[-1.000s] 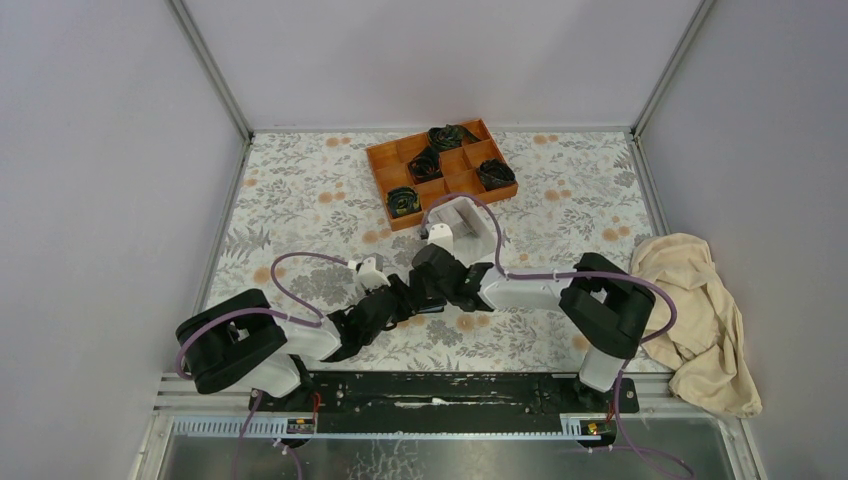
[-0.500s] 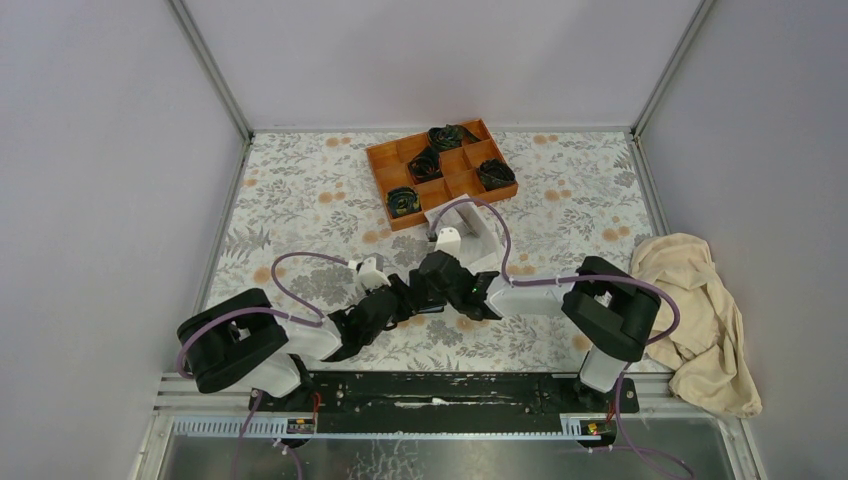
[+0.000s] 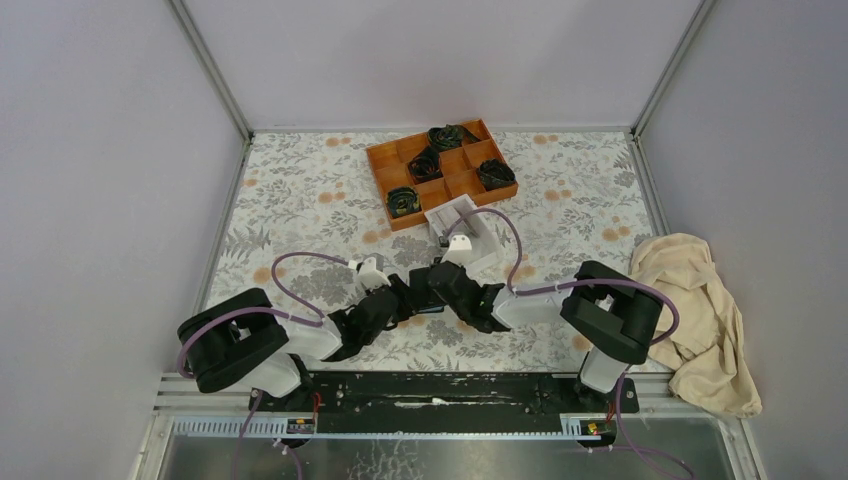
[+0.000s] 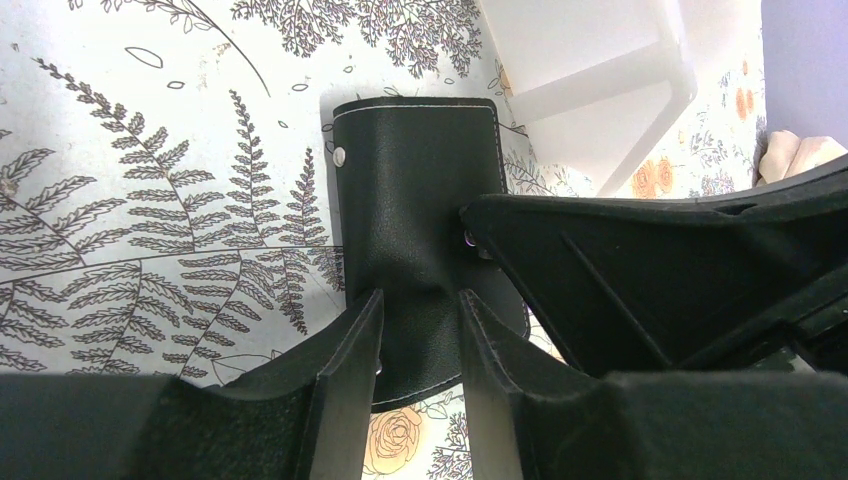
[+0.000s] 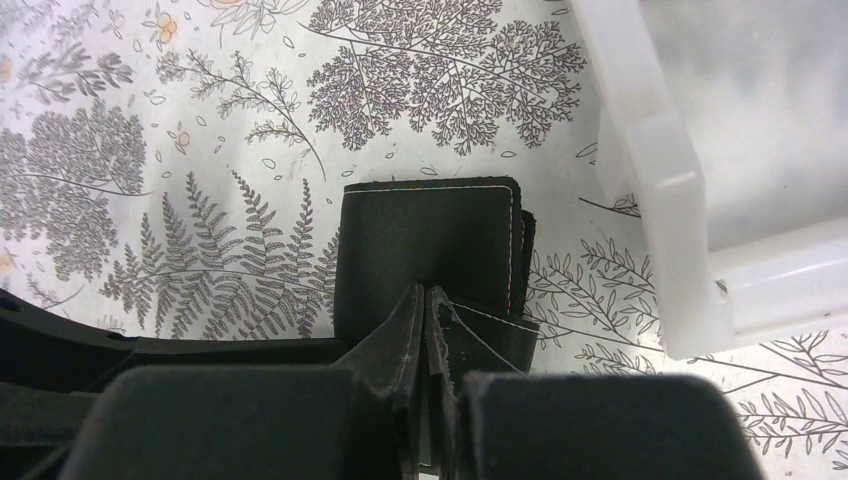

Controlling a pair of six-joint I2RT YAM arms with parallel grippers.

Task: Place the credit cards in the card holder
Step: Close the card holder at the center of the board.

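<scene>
Black and smooth like leather, the card holder [image 4: 415,190] lies on the fern-and-flower tablecloth [image 4: 150,200] near the table's middle, just beside the near corner of the white open-top box [image 5: 660,180]. The left gripper [image 4: 420,300] meets it from one end, its two fingers [image 4: 350,370] partly open over the holder's near part, which is wider than the gap between them, so it is not gripped. From the other side the right gripper [image 5: 428,300] has its jaws pressed almost together on a thin stitched flap of the holder, lifting that flap off the layer below. In the overhead view both arms fold inward and their grippers meet over the holder. Farther back sits the orange compartment tray [image 3: 462,181] with dark bundles [image 3: 425,163] in several cells. A cream cloth [image 3: 690,310] lies crumpled at the table's right edge.
</scene>
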